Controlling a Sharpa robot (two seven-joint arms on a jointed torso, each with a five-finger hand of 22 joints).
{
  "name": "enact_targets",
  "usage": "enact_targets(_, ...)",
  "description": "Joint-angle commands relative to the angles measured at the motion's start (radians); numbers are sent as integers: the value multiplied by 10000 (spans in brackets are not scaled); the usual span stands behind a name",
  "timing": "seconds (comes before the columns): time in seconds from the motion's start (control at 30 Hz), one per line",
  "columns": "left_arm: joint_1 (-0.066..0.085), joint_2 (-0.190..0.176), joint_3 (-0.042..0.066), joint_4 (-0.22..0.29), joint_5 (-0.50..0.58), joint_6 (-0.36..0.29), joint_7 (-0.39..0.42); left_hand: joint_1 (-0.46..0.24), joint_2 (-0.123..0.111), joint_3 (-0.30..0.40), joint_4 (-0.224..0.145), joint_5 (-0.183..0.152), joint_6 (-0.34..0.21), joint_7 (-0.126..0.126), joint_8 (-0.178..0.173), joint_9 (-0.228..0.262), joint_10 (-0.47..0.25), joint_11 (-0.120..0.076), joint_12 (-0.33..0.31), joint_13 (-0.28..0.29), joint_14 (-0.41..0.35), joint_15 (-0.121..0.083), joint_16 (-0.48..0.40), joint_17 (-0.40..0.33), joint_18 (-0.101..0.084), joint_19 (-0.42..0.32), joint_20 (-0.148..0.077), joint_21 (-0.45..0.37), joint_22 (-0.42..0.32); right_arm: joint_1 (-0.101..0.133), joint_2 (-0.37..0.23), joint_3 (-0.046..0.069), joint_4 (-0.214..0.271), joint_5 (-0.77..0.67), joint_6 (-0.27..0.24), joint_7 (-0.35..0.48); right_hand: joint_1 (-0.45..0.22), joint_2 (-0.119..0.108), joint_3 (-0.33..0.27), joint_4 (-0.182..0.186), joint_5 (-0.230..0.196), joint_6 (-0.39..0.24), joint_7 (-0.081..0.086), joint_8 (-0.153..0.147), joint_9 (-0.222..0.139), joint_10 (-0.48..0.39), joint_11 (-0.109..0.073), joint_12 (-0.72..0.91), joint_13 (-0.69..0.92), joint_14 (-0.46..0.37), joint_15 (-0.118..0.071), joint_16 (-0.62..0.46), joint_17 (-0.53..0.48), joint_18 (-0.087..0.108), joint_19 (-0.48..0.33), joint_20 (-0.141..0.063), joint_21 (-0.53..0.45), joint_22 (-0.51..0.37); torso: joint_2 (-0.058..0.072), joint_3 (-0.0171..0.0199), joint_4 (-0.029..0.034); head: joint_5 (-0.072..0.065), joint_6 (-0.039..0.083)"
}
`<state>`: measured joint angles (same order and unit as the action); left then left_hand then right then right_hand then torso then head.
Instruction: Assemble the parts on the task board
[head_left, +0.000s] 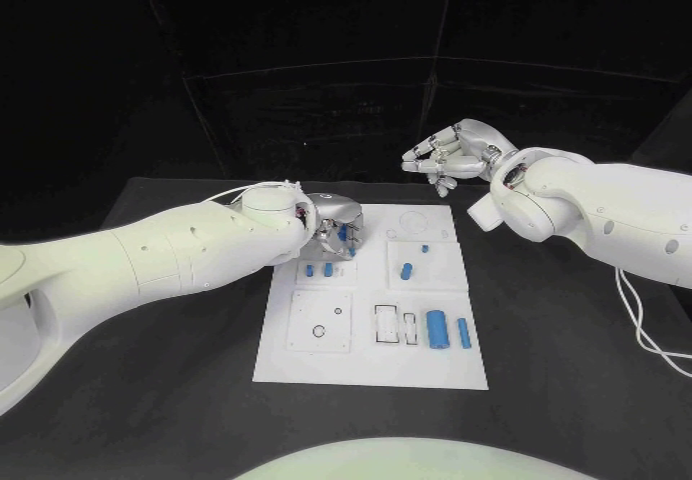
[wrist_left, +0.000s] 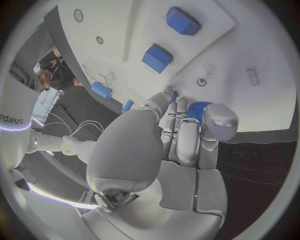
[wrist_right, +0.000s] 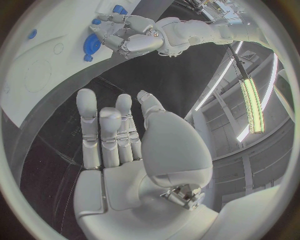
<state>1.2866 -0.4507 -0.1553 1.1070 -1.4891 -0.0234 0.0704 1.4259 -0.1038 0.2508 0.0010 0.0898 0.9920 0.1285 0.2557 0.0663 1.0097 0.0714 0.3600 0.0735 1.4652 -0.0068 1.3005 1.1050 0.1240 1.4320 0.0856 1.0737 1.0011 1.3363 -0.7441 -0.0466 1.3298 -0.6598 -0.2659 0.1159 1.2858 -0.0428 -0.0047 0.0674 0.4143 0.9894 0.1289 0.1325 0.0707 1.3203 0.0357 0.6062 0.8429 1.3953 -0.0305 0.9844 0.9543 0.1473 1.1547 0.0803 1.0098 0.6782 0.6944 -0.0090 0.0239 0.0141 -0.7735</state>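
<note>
The step in hand looks like seating a small part at the far-left corner of the flat white rectangular task board (head_left: 369, 345), which lies in the middle of the black worktop (head_left: 562, 370). The left hand (head_left: 333, 226) is down on that corner, its silver fingers (wrist_left: 187, 135) curled together around a small blue ridged round part (wrist_left: 199, 108), which peeks out between the fingertips just over the board's surface. Whether the part already sits in its socket I cannot tell, as the fingers hide it. The next move probably calls for pressing or turning it home with a steady wrist, then letting go without dragging it back out.

The right hand (head_left: 451, 152) hangs in the air beyond the board's far-right corner, well clear of it, fingers (wrist_right: 103, 132) partly curled, tips close to the thumb, holding nothing.

The board is marked into outlined fields with small recesses. Two squat blue blocks (head_left: 319, 269) lie just on the near side of the left hand. A short blue peg (head_left: 408, 269) lies near the board's centre, with a tiny blue dot beyond it. Two upright-lying blue cylinders (head_left: 446, 330) rest toward the board's near-right part, beside empty rectangular outlines.
</note>
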Motion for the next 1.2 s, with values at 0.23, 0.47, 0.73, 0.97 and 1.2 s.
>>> enact_targets(0.23, -27, 60, -8, -60, -76, 155, 36, -53, 179, 429, -77, -165, 277, -31, -205, 5, 398, -22, -280, -86, 232, -124, 71, -67, -106, 83, -48, 108, 122, 19, 18, 6, 10, -3, 57, 67, -52, 12, -14, 68, 34, -78, -4, 39, 5, 19, 19, -28, 5, 19, 0, -51, -9, 166, -46, -18, -20, 5, -4, 1, 5, -12, -13)
enact_targets(0.47, -28, 80, -6, -128, -91, 202, -55, 104, 356, 905, -290, -403, 523, -50, -267, 25, 737, -87, -392, -68, 238, -162, 125, -56, -112, 75, -93, 177, 227, 19, 18, 6, 10, -3, 57, 64, -42, 22, -10, 72, 44, -77, -5, 43, 6, 28, 17, 4, 31, 30, -1, -20, 26, 162, -35, -18, -4, 33, -4, -3, 5, -32, -19)
enact_targets(0.73, -31, 44, 0, -100, -137, -104, -7, 266, 476, 1448, -608, -414, 820, -70, -283, 42, 1158, -168, -441, -41, 259, -235, 216, 27, -129, 77, -170, 275, 356, 19, 22, 6, 4, -3, 50, 73, -41, 24, -9, 72, 45, -77, -6, 43, 6, 29, 17, 7, 34, 31, -2, -17, 29, 162, -34, -18, -3, 36, -2, -4, 6, -37, -19)
enact_targets(0.97, -31, -129, 114, 191, -133, -478, 182, 85, 391, 1734, -741, -416, 885, -56, -388, 27, 1249, -153, -609, -58, 253, -225, 225, -16, -144, 75, -176, 328, 431, 19, 27, 6, -21, -3, 49, 83, -41, 24, -9, 72, 45, -77, -6, 43, 6, 29, 17, 7, 34, 31, -2, -17, 29, 162, -34, -18, -3, 36, -17, -5, 15, -40, -4)
enact_targets(1.2, -30, -449, 563, 639, 36, -674, 288, -21, 344, 1837, -784, -416, 903, -51, -439, 22, 1276, -146, -691, -62, 248, -221, 225, -41, -150, 76, -174, 355, 470, 19, 28, 6, -41, -3, 58, 91, -41, 24, -9, 72, 45, -77, -6, 43, 6, 29, 17, 7, 34, 31, -2, -17, 29, 162, -34, -18, -3, 36, -25, -3, 22, -3, 31)
